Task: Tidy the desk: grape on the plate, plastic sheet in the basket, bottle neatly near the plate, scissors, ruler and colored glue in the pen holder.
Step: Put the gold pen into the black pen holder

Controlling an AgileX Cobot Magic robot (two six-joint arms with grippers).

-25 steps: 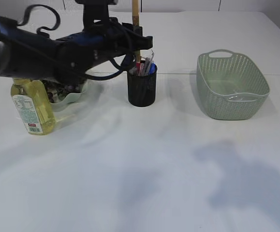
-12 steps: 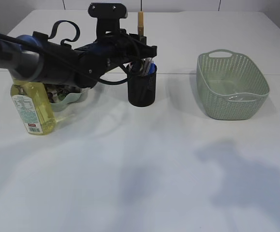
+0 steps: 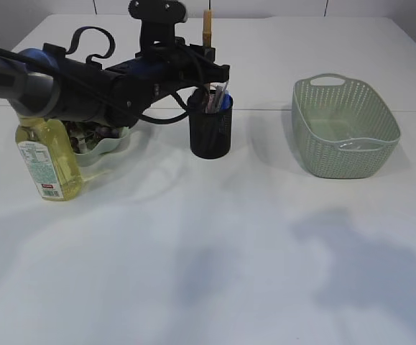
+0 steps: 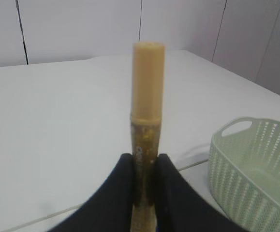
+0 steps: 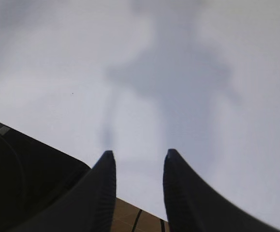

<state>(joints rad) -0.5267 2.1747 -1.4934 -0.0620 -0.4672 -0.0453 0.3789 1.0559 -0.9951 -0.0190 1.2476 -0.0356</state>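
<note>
Holding the glue stick [image 4: 147,145] upright, pinched between my left gripper's [image 4: 145,166] fingers [image 4: 123,183], directly above the pen holder [image 3: 210,133]; right gripper [image 5: 139,164] partly open, empty.

Lab — bare white table [image 3: 215,273], panelled wall [image 4: 81,26]

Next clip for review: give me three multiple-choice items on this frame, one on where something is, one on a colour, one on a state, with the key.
1. Where is the bottle?
A. inside the basket
B. left of the pen holder, in front of the plate
C. lying at the table's right edge

2. What colour is the basket?
A. pale green
B. red
C. black

3. What is the left tool doing?
A. hanging open and empty
B. shut on the glue stick
C. gripping the bottle

Key: B, it stands left of the black pen holder by the plate; A, its mesh walls are pale green; B, the left wrist view shows the fingers clamped on the upright yellow glue stick.
</note>
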